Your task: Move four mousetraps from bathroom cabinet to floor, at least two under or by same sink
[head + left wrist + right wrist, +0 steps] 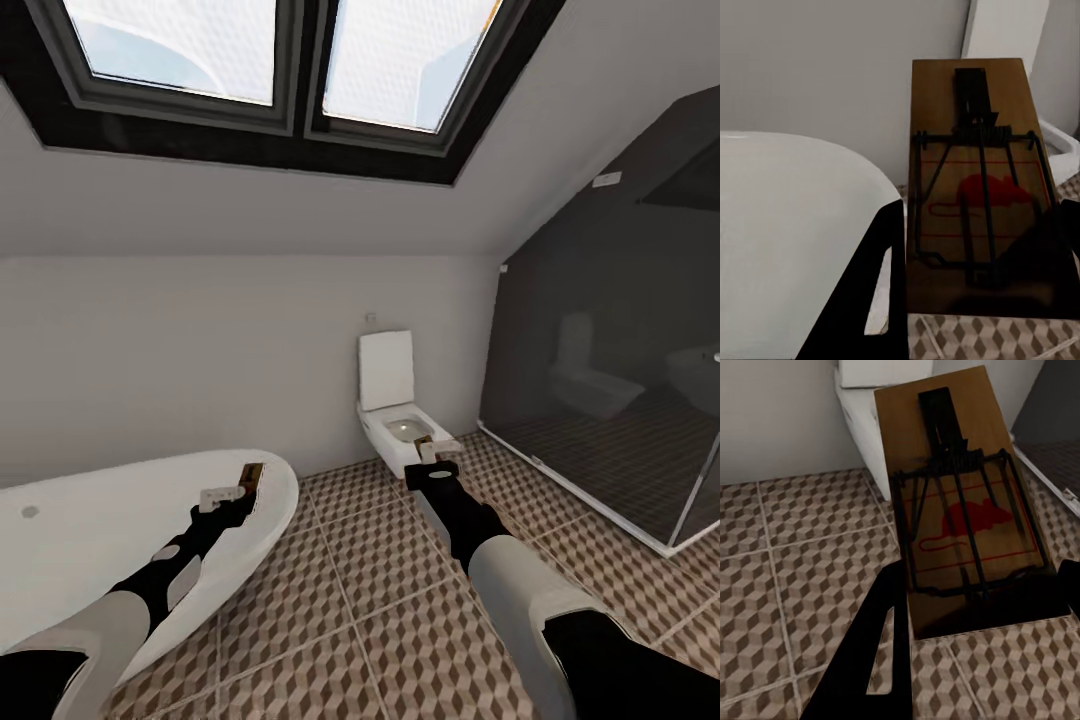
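Mousetraps are clamped one in each gripper, left gripper (232,490) holding its mousetrap (249,476) over the bathtub (90,520) at lower left, right gripper (432,466) holding its mousetrap (437,447) near the toilet (395,405) mid-frame, so a premature release risks one landing in the tub, off the bathroom floor (370,590).

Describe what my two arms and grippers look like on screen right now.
Both arms match: pale grey-white shell segments, black at the elbow and wrist joints. The left gripper and right gripper are black with flat black fingers, each with a long slot through it. No cables or markings show.
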Robot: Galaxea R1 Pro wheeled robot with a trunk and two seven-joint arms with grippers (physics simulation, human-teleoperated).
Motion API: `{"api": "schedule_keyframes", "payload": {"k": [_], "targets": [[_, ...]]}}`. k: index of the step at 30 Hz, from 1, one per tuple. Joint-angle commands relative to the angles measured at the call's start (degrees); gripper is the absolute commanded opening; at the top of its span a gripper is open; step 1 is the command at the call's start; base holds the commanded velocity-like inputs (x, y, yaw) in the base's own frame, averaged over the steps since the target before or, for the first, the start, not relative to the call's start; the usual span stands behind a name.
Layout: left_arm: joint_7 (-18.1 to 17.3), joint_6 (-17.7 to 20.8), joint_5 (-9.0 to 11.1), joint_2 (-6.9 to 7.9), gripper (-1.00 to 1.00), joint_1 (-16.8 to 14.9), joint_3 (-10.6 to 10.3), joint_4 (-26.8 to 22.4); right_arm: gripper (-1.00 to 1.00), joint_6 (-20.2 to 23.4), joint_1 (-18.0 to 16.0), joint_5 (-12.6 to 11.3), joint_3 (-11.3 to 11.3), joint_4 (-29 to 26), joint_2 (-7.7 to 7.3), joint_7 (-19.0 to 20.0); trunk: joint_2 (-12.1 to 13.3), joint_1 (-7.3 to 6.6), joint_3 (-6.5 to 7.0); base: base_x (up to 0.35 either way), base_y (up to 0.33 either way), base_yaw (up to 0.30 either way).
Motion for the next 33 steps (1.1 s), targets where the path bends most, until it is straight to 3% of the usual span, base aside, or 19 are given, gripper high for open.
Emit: {"api": "schedule_keyframes", "payload": {"k": [1,12,15,18,21,24,27,30,33], "targets": [[-0.1,-0.2,0.6,0.04,-1.0,-0.1,-0.4,0.1,-1.0,0.5,0.0,0.3,0.2,-0.1,0.0,-0.3,0.0,0.0,-0.04,0.0,0.0,0.268],[-0.2,-0.1,0.4,-0.03,-1.0,-0.1,-0.5,-0.2,-1.0,0.5,-0.1,0.4,0.0,-0.1,0.0,-0.4,0.0,0.0,0.27,0.0,0.0,0.268],[-0.2,0.0,0.4,-0.01,-1.0,-0.1,-0.6,-0.2,-1.0,0.5,-0.1,0.1,-0.1,-0.6,-1.39,-0.2,0.0,0.0,0.36,0.0,0.0,0.268],[-0.3,0.8,0.0,-0.19,-1.0,-0.1,-0.7,-0.5,-1.0,0.3,-0.1,-0.1,-0.2,-0.6,-3.59,-0.2,0.0,0.0,0.45,0.0,0.0,0.268],[-0.3,3.2,-0.3,-0.85,-1.0,-0.1,-0.9,-0.9,-1.0,0.2,-0.1,-0.5,-0.3,-0.4,-6.72,-0.1,0.0,0.0,0.55,0.0,0.0,0.268],[-0.3,5.2,-0.6,-2.87,-1.0,-0.1,-1.1,-1.3,-1.0,0.0,-0.1,-2.3,-0.4,-0.2,-10.79,0.0,0.0,0.0,0.64,0.0,0.0,0.268],[-0.3,5.8,-0.9,-4.73,-1.0,-0.1,-1.2,-1.7,-1.0,0.0,-0.1,-5.2,-0.4,-0.1,-13.83,0.0,0.0,0.0,0.74,0.0,0.0,0.268],[-0.4,6.2,-1.4,-5.55,-1.0,-0.1,-1.2,-2.9,-1.0,-0.1,-0.1,-7.6,-0.4,0.0,-15.88,0.1,0.0,0.0,0.84,0.0,0.0,0.268],[-0.3,7.1,-1.9,-5.82,-1.0,-0.1,-1.2,-3.7,-1.0,-0.1,-0.1,-8.5,-0.4,0.1,-16.9,0.1,0.0,0.0,0.93,0.0,0.0,0.268]]}}
